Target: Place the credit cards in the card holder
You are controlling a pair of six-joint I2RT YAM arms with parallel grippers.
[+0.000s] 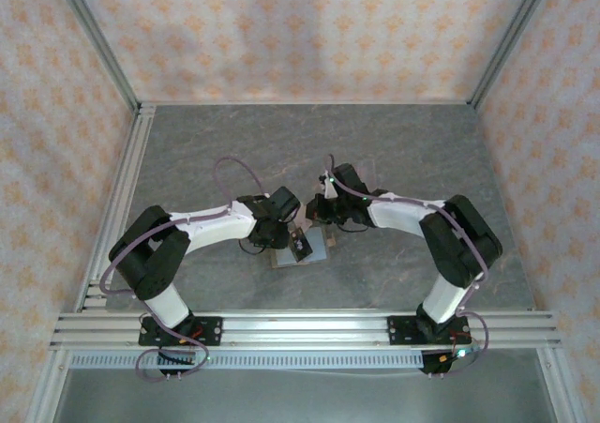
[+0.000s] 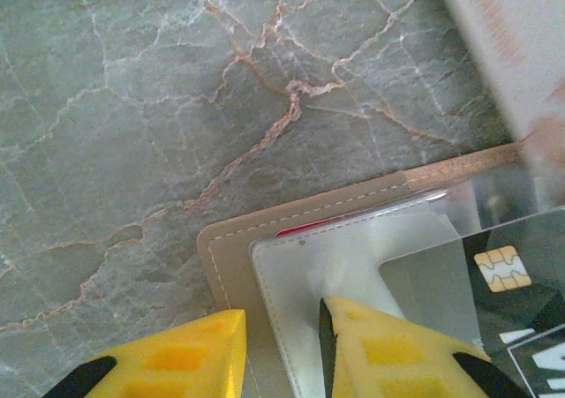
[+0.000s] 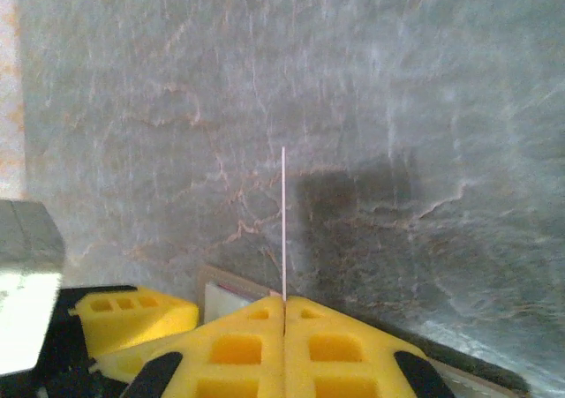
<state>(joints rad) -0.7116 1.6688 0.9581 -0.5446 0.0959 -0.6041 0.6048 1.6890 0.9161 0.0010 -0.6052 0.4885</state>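
Right gripper [image 3: 283, 299] clamped on a credit card [image 3: 283, 221], seen edge-on and upright. Left gripper [image 2: 281, 317] part-open, fingers straddling the stitched edge of the card holder [image 2: 229, 250].

Matt veined stone-look table [image 2: 132, 107], stitched leathery card holder [image 2: 225, 266], glossy clear plastic pocket [image 2: 335, 266].

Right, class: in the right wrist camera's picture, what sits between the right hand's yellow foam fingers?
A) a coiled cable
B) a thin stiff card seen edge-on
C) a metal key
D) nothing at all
B: the right hand is shut, and a thin stiff card, seen edge-on as a pale upright line, rises from between its yellow fingers.
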